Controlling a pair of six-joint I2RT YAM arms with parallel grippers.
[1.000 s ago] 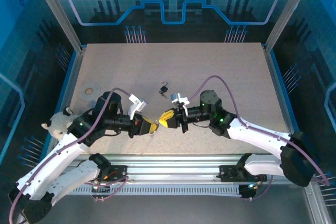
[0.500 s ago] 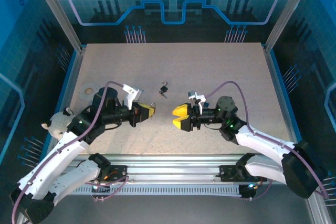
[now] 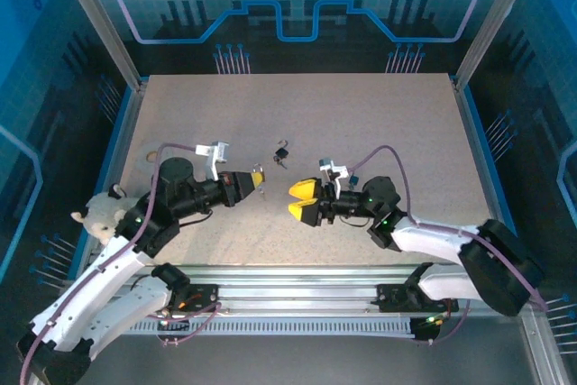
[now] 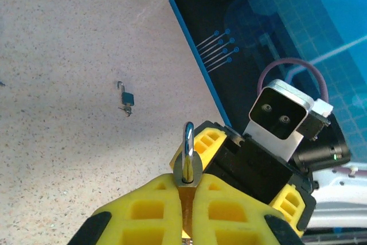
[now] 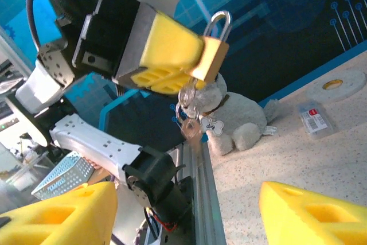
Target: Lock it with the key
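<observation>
The padlock (image 5: 209,55) is off the table, pinched by its brass body between the tips of the left gripper (image 4: 186,190), whose jaws are closed tight on it. Its shackle (image 5: 219,24) points up. Whether the shackle is pressed fully home cannot be told from these views.

A bunch of keys (image 5: 189,110) hangs straight below the padlock. One key appears to sit in the keyhole, though the joint itself is too blurred to be sure.

The right gripper (image 3: 300,200) is just to the right of the padlock and apart from it. Its jaws are spread wide and hold nothing.

That is the change. A second ago this gripper was shut and met the left one right at the padlock; since then it has opened and backed off. The left arm has meanwhile carried the padlock a little away from the bases.

So the key has probably been released, either because the turn is finished or to take a fresh hold. If the shackle is not yet latched, the right gripper must come back under the padlock for the dangling key.

Beyond the padlock, a second small lock (image 3: 281,154) lies on the table. A plush toy (image 5: 241,124) and a tape roll (image 5: 338,87) sit well to the padlock's left.
</observation>
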